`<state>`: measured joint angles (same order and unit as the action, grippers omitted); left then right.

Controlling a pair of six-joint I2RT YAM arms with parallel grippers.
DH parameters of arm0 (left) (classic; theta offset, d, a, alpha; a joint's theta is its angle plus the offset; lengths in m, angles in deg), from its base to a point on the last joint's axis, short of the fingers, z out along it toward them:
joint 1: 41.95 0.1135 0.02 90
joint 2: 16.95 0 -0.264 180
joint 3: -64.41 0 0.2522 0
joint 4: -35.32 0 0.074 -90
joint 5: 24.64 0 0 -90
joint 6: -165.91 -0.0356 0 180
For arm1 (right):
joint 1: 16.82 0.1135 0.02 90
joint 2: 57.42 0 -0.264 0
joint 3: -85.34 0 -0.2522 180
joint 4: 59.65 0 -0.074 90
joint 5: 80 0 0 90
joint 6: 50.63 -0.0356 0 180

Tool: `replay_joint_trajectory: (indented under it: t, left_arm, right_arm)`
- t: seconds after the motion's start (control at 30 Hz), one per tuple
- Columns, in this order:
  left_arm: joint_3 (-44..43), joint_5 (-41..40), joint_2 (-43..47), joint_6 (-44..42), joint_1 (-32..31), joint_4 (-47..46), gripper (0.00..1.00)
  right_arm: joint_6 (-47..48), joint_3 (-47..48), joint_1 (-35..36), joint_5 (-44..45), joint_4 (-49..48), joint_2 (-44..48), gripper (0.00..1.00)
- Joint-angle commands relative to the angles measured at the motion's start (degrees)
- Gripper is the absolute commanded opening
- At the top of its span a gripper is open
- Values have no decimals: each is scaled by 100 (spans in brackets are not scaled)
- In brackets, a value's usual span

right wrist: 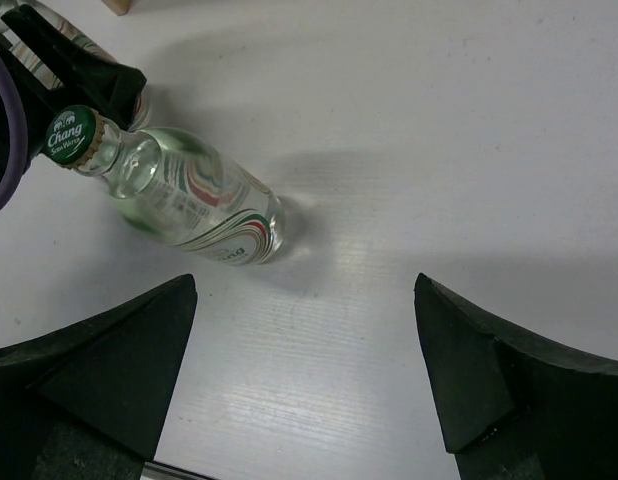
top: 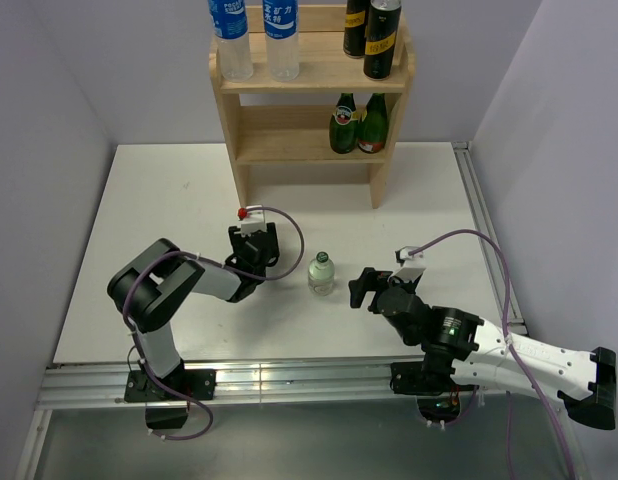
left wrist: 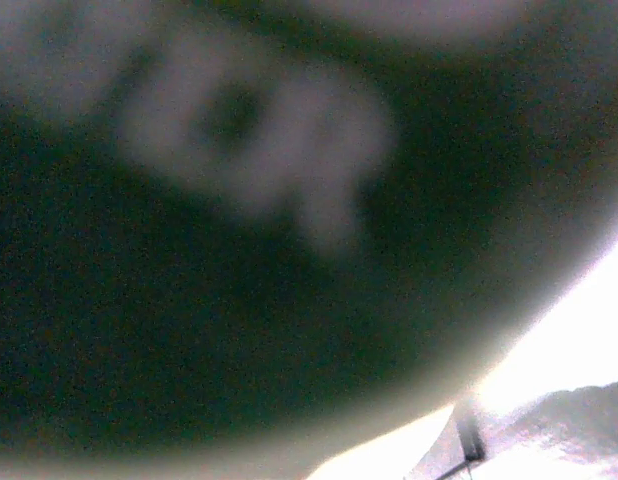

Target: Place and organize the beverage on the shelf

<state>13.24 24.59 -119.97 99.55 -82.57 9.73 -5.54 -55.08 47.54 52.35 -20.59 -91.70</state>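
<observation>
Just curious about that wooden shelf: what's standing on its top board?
Two blue-labelled water bottles at left, two dark cans at right. The board behind them is hidden.
</observation>
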Motion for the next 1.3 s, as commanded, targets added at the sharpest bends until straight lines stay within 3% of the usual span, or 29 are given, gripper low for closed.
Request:
replay_joint_trajectory:
  t: [0.0,0.17,0.37,0.53,0.9,1.03,1.27]
  left_arm:
    - [-135,-71,237,-44,37,-214,17]
    - [-598,-317,1300,-193,-165,1319,1]
    - [-2155,-168,2032,-675,-157,2704,0]
    - [-3717,-71,1655,-1063,-34,3424,0]
    - [-6126,377,214,-1432,423,3917,0]
    - [-6630,324,-288,-1423,502,4173,0]
    - [-6683,246,-491,-1467,634,3988,0]
  right_arm:
    - [-9,72,42,142,-148,-17,96]
    - [-18,63,33,151,-148,18,96]
    - [-1,19,42,133,-174,132,96]
    - [-27,19,33,168,-157,150,96]
    - [-18,-34,42,142,-175,317,96]
    - [-45,-7,50,151,-148,255,96]
    - [-18,-16,59,160,-174,247,96]
